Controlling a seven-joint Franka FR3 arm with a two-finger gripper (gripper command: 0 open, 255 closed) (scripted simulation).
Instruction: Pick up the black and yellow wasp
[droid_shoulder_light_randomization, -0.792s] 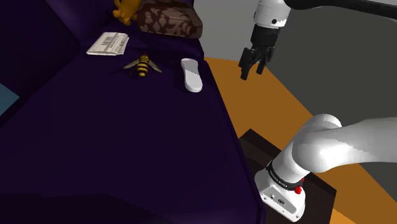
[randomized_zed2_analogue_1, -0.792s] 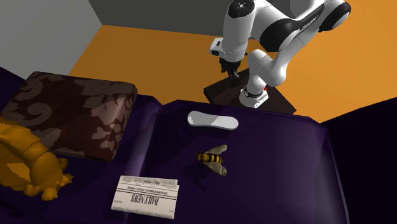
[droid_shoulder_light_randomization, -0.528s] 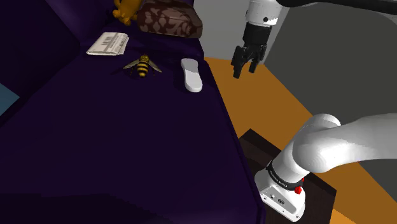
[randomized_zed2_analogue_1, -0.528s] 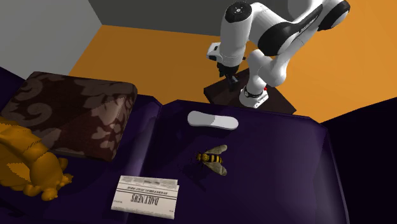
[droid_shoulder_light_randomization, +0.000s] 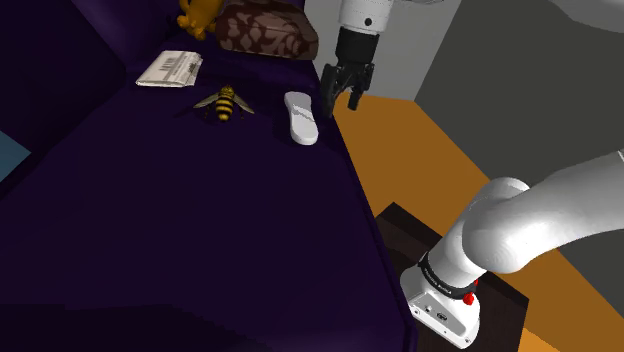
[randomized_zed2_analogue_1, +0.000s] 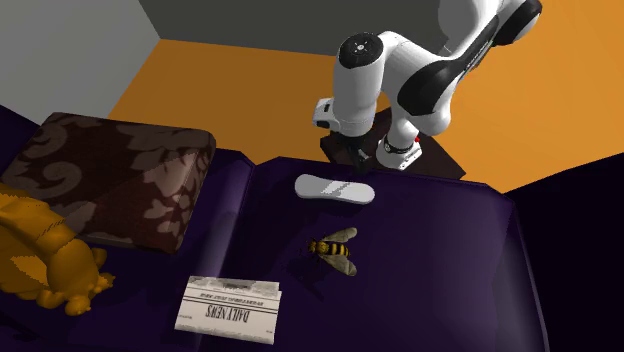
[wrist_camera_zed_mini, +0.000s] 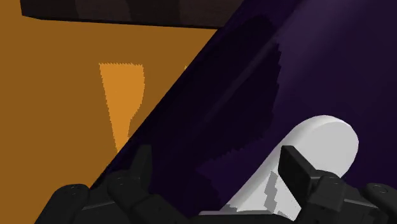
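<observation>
The fingers (wrist_camera_zed_mini: 298, 167) stand wide apart and clasp nothing. Between them, the wrist view looks down on the dark purple seat (droid_shoulder_light_randomization: 150, 220) and part of the side of the white oblong object (wrist_camera_zed_mini: 312, 153).

All positions below are referred to that object, reading the shoulder view from left to right.

1. Folded newspaper (droid_shoulder_light_randomization: 170, 68): well apart from the object, on its far left.
2. Black and yellow wasp (droid_shoulder_light_randomization: 224, 101): near the object's left side and not touching it. It lies flat on the seat with its wings spread, and nothing rests on or against it.
3. Gripper (droid_shoulder_light_randomization: 340, 98): just right of the object, raised over the seat edge and pointing down.

Judgement: the approach is not complete. The jaws are probably set open so that they can come down on either side of the wasp's body. The object lies between the gripper and the wasp, so a low crossing could knock it. The spread wings look thin, so closing across the body seems the safer grip.
</observation>
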